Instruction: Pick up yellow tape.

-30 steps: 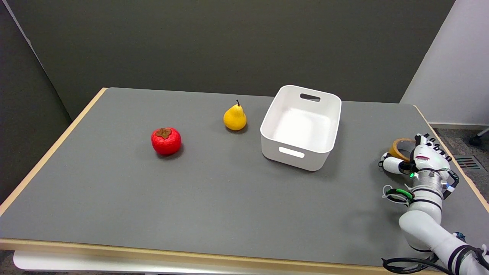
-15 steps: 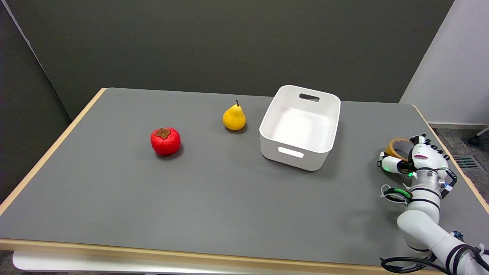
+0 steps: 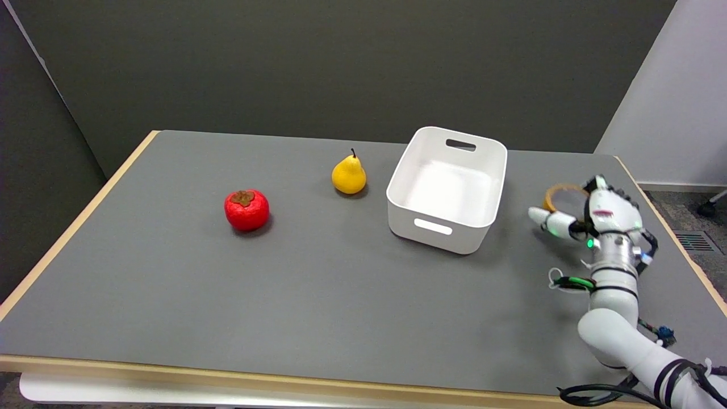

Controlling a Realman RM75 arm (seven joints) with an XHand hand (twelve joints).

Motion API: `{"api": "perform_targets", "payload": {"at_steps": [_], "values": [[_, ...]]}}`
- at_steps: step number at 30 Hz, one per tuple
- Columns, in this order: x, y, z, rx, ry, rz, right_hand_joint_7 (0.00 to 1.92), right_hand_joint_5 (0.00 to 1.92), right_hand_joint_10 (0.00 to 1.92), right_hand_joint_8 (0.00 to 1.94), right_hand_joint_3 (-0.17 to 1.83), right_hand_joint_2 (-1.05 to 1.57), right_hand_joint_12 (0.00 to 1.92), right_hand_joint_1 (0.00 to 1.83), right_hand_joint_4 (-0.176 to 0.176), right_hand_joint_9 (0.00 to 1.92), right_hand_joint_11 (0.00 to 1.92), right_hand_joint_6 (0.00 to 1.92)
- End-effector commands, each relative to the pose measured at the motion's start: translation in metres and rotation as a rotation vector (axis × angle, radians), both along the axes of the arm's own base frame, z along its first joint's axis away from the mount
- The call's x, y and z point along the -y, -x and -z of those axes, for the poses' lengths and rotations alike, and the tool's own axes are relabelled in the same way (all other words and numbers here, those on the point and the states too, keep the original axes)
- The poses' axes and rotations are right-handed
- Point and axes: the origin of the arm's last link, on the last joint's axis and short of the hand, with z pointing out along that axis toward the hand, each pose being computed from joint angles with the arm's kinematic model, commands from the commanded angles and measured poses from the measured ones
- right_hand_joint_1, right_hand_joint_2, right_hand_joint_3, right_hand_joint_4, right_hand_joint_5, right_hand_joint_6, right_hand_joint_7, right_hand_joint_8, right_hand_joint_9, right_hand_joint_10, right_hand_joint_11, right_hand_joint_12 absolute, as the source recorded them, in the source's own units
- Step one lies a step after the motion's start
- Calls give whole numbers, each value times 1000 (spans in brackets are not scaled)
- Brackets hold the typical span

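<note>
Right hand (image 3: 596,213) grips yellow tape (image 3: 562,196), right of white bin (image 3: 488,221); no legible writing.

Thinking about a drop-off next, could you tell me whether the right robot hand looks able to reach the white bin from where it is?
Probably yes: the right robot hand, holding the yellow tape, has only bare table between it and the white bin.

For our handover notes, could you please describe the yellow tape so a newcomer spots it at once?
Start at the white plastic bin on the grey table; look right to the robot's right hand. It holds the yellow-brown tape roll, the only ring-shaped thing.
</note>
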Motion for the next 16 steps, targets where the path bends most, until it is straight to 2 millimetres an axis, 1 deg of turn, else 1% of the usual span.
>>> {"api": "perform_targets", "payload": {"at_steps": [1, 2, 3, 4, 6, 7, 8, 9, 10, 12, 13, 14, 16], "values": [[56, -153, 79, -366, -335, -448, 750, 439, 1351, 1564, 121, 1280, 1921, 1146, -161, 783, 907, 1618], [59, -168, 85, -416, -350, -485, 752, 440, 1350, 1561, 124, 1278, 1921, 1147, -161, 784, 908, 1618], [60, -175, 88, -437, -356, -501, 753, 442, 1349, 1557, 128, 1275, 1921, 1147, -160, 784, 910, 1617], [61, -189, 93, -468, -369, -541, 755, 444, 1348, 1554, 132, 1273, 1921, 1147, -158, 785, 912, 1617], [68, -201, 106, -504, -416, -568, 757, 446, 1349, 1551, 136, 1269, 1921, 1147, -156, 786, 912, 1617], [74, -206, 117, -515, -458, -570, 755, 446, 1349, 1553, 136, 1270, 1921, 1146, -156, 786, 916, 1617], [83, -207, 130, -517, -513, -557, 754, 447, 1349, 1554, 136, 1270, 1921, 1145, -156, 785, 921, 1616], [89, -207, 137, -513, -543, -544, 754, 447, 1349, 1554, 136, 1271, 1921, 1145, -155, 785, 922, 1616], [100, -203, 150, -498, -600, -514, 754, 447, 1350, 1555, 136, 1271, 1921, 1145, -155, 785, 922, 1617], [118, -189, 166, -460, -671, -442, 719, 435, 1581, 1517, 46, 1278, 1918, 1300, -173, 731, 951, 1575], [130, -180, 175, -416, -705, -399, 716, 435, 1614, 1508, 34, 1277, 1917, 1323, -176, 723, 955, 1568], [137, -171, 178, -387, -717, -366, 718, 437, 1611, 1503, 36, 1275, 1917, 1324, -176, 724, 955, 1568], [160, -135, 180, -286, -729, -229, 723, 444, 1602, 1492, 45, 1268, 1920, 1324, -176, 729, 954, 1567]]}}
